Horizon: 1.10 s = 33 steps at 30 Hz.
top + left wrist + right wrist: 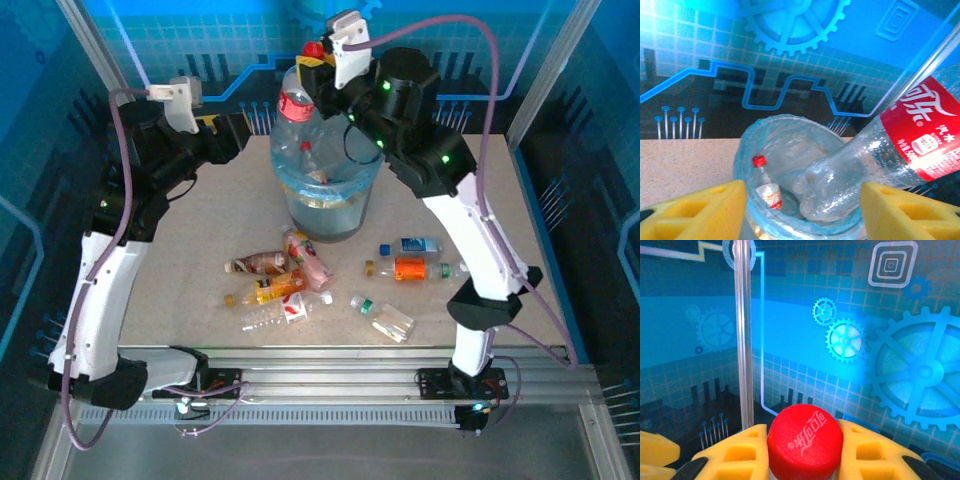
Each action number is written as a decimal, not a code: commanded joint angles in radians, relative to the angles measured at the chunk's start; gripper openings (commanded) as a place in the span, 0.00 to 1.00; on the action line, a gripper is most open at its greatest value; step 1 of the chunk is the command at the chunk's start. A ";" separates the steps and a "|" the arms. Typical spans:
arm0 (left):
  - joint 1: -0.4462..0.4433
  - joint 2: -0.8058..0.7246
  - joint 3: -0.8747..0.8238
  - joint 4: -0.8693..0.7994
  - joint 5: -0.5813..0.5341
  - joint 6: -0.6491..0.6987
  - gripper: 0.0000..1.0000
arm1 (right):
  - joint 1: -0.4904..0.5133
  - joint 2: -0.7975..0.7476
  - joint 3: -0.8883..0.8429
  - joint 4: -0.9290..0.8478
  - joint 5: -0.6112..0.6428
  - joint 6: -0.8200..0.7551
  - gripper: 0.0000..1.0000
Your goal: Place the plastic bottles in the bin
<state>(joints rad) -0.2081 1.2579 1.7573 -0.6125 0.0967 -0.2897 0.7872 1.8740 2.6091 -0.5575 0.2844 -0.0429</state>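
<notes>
Your right claw [805, 452] clamps the red cap [805, 435] so the big clear plastic bottle [297, 125] hangs base-first into the round pale-blue bin [335, 218]; left claw [800, 215] stands apart, empty.

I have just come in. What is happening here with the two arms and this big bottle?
The right claw grips a large Coca-Cola bottle by its red cap and holds it cap up over the bin, with its base at the bin's mouth. The left claw is open and empty, near the bin. One small red-capped bottle is inside already. Several other bottles lie on the table.
</notes>
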 commanded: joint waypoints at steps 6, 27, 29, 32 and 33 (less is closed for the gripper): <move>0.119 -0.044 -0.078 0.021 0.054 0.011 0.64 | 0.011 0.107 0.069 0.005 0.023 -0.097 0.00; 0.166 -0.136 -0.331 0.142 0.056 0.041 0.66 | 0.004 0.180 0.001 -0.023 0.069 -0.123 0.00; 0.168 -0.134 -0.339 0.147 0.060 0.038 0.65 | -0.004 0.173 0.003 -0.016 0.072 -0.124 0.00; 0.172 -0.135 -0.353 0.157 0.070 0.034 0.65 | -0.020 0.161 0.017 -0.009 0.069 -0.109 0.00; 0.174 -0.135 -0.355 0.160 0.073 0.032 0.66 | -0.027 0.159 0.026 -0.010 0.064 -0.100 0.00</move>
<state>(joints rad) -0.0509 1.1412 1.4185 -0.4839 0.1383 -0.2604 0.7815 2.0392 2.6244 -0.5499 0.3145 -0.1501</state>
